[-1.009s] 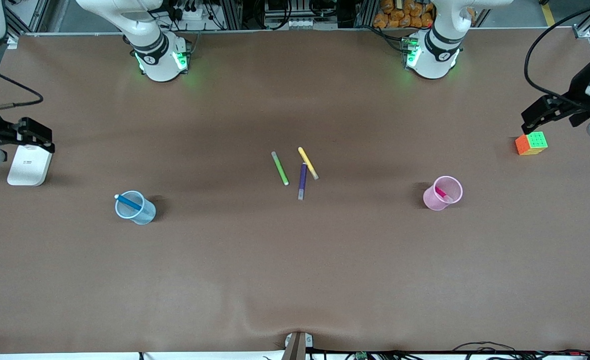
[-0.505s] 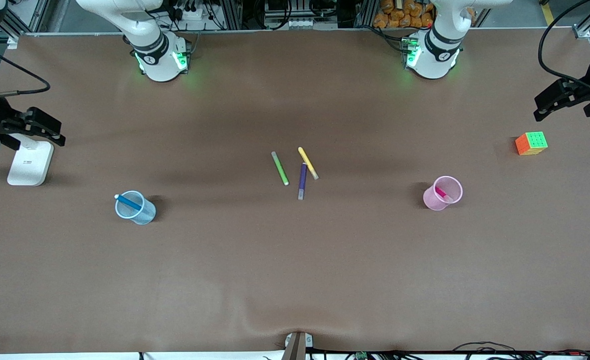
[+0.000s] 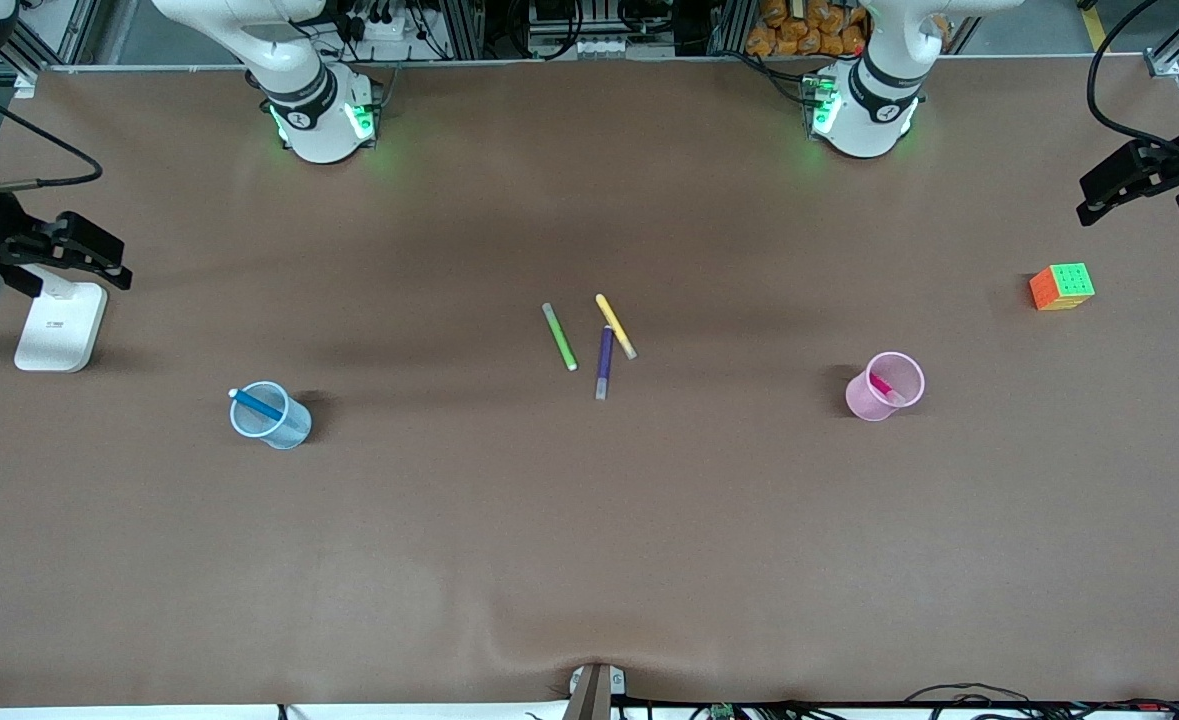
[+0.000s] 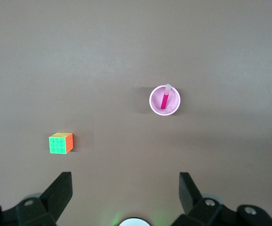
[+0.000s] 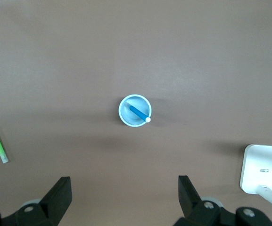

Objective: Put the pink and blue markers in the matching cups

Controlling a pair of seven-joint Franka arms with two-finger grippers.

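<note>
I've pulled both arms back & up over the past sec: left gripper [image 4: 126, 188] over the table's left-arm end, right gripper [image 5: 125, 188] over the white stand [image 3: 59, 330], both with fingers spread, empty. Task looks done. Magenta-pink felt-tip marker [image 3: 883, 386] leans in the pale pink plastic cup [image 3: 885, 386], bright blue one [image 3: 257, 405] in the pale blue cup [image 3: 271, 415], pink's cap up at the rim, blue's cap down.
</note>
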